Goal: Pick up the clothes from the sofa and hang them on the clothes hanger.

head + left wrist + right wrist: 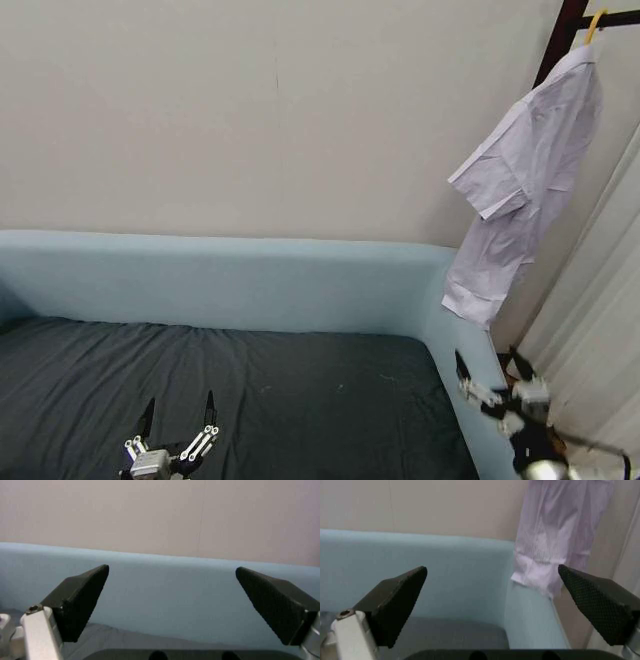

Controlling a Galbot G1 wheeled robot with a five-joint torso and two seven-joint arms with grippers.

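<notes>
Head view: shirt (pixel 520 190) on hanger (pixel 594 22), 2 o'clock, above sofa (pixel 230 280) end. Left gripper (pixel 180 400) at 7, right gripper (pixel 487 360) at 5, both spread, holding nothing. Hanging looks done; next needs only a retreat.

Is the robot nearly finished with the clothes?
Looks done: the pale shirt hangs from a hanger on the rack beside the sofa. In hand: nothing; the left gripper over the seat and right gripper by the sofa's end are open, empty. Left: seemingly nothing, judging by the visible seat.
</notes>
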